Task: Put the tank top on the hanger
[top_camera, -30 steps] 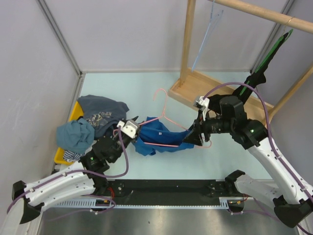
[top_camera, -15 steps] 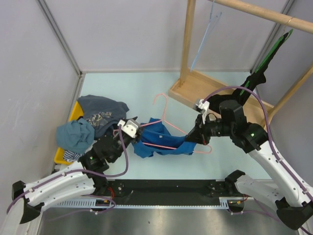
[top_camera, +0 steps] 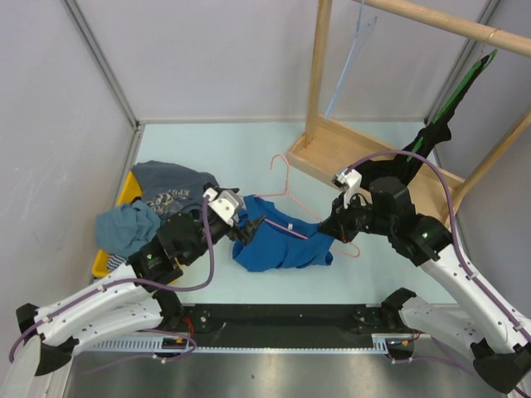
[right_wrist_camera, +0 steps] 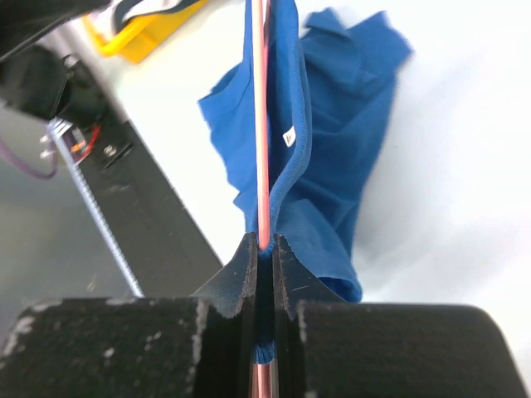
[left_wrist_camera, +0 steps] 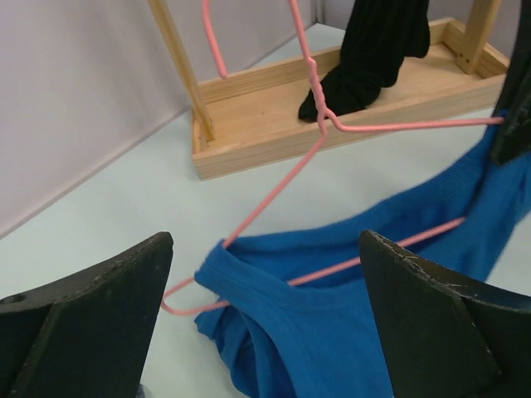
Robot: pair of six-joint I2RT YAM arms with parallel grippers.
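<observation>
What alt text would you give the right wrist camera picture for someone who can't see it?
The right gripper is shut on the wire of the pink hanger, which runs straight away from the camera. The blue tank top drapes along that wire and bunches on the pale table; a yellow object sits at the top left.

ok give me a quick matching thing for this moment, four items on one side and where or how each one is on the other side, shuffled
Column one:
1 left pincer
2 right pincer
3 tank top
4 light blue hanger

Column two:
a hanging from the wooden rail
b shut on the wire of the pink hanger
c open, gripping nothing
d partly threaded on the pink hanger, the rest bunched on the table

Pairs: 1-c, 2-b, 3-d, 4-a
</observation>
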